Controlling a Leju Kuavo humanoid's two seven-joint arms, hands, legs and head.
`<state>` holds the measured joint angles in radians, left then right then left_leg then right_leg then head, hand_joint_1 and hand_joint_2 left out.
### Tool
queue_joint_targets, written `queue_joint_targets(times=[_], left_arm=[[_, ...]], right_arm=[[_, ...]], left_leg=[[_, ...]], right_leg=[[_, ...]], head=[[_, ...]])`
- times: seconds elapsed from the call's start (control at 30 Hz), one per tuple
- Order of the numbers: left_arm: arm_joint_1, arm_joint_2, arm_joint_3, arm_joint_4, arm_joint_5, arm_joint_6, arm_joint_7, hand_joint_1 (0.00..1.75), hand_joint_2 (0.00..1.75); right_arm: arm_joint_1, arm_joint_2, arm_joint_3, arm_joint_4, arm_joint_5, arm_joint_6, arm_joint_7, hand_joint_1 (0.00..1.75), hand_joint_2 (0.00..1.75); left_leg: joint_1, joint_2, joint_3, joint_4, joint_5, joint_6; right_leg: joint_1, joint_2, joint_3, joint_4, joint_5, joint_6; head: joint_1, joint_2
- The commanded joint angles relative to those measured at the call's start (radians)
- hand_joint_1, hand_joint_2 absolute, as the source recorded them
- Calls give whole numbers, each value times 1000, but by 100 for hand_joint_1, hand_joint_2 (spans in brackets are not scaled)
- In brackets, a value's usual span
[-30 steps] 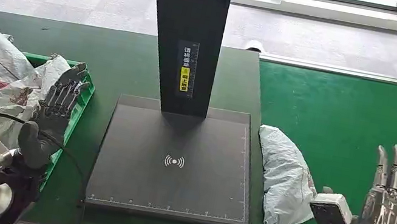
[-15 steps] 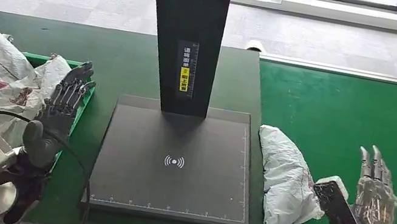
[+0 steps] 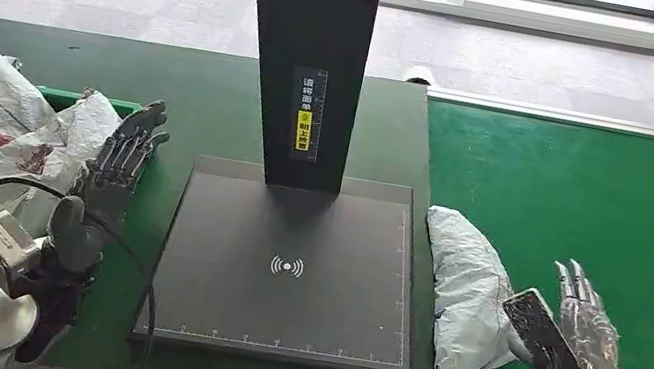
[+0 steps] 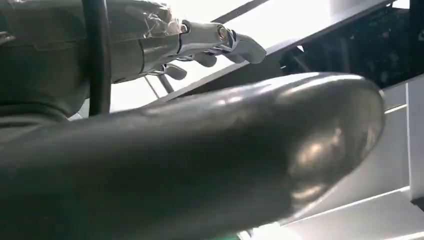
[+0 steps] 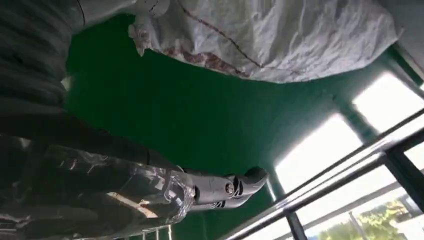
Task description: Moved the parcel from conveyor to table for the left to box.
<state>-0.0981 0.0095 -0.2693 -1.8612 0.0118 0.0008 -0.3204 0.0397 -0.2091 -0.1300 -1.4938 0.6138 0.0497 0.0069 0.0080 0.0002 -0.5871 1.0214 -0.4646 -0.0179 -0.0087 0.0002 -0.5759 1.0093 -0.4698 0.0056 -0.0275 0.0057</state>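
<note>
Daylight from windows; wrist views blurred, glary.

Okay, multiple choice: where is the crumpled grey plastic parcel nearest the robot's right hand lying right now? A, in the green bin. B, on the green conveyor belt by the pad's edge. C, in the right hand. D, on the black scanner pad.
B: the crumpled grey plastic parcel lies on the green conveyor belt beside the black scanner pad, with the right hand open next to it.
</note>
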Motion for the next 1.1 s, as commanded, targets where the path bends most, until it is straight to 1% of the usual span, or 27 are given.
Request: queue_joint_targets(times=[0.03, 0.27, 0.5, 0.63, 0.73, 0.87, 0.93, 0.97, 1.0, 1.1], left_arm=[[-84, 42, -81, 81, -1, 1, 23, 0, 0], [-82, 44, -79, 79, 0, 1, 23, 0, 0], [-68, 41, -68, 63, -12, -6, 41, 0, 0], [-78, 31, -68, 68, -18, -21, 50, 0, 0], [-77, 28, -61, 68, -22, -28, 53, 0, 0], [-77, 29, -61, 68, -22, -28, 53, 0, 0], [-72, 29, -58, 66, -23, -29, 53, 0, 0], [-70, 31, -58, 65, -25, -29, 54, 0, 0], [-68, 31, -57, 65, -27, -30, 54, 0, 0], [-67, 27, -54, 66, -35, -33, 53, 0, 0]], right_arm=[[-154, -82, 167, 291, -58, 156, 124, 0, 175], [-161, -91, 180, 306, -66, 174, 126, 0, 175], [-267, -103, 218, 419, -134, 159, 135, 0, 175], [-295, -129, 273, 465, -142, 202, 163, 0, 175], [-313, -129, 304, 484, -159, 223, 152, 0, 175], [-316, -125, 306, 483, -157, 221, 153, 0, 175], [-319, -115, 313, 486, -180, 230, 122, 0, 175], [-322, -101, 319, 485, -189, 233, 108, 51, 175], [-325, -96, 326, 488, -195, 239, 99, 175, 175], [-349, -69, 373, 516, -220, 262, 86, 175, 175]], left_leg=[[0, 2, 2, -3, 2, 1], [0, 0, 1, -1, 1, 0], [0, 4, 1, -2, 2, 1], [0, 1, 0, -1, 2, 1], [0, 1, 1, -2, 3, 1], [0, 1, 1, -2, 2, 1], [0, 0, 1, -1, 2, 1], [0, 1, 1, -2, 3, 1], [0, 1, 1, -1, 2, 1], [0, 2, 1, -1, 1, 0]], right_leg=[[0, 2, 2, -3, 3, 0], [0, 0, 1, -1, 1, 0], [0, 4, 1, -2, 3, 0], [0, 1, 0, -1, 2, 0], [0, 1, 1, -3, 3, 0], [0, 1, 1, -2, 3, 0], [0, 0, 1, -1, 2, 0], [0, 1, 1, -2, 3, 0], [0, 1, 1, -2, 3, 0], [0, 2, 0, -1, 2, 1]], head=[[0, 0], [0, 0], [0, 0], [0, 0], [0, 0], [0, 0], [0, 0], [0, 0], [0, 0], [0, 0]])
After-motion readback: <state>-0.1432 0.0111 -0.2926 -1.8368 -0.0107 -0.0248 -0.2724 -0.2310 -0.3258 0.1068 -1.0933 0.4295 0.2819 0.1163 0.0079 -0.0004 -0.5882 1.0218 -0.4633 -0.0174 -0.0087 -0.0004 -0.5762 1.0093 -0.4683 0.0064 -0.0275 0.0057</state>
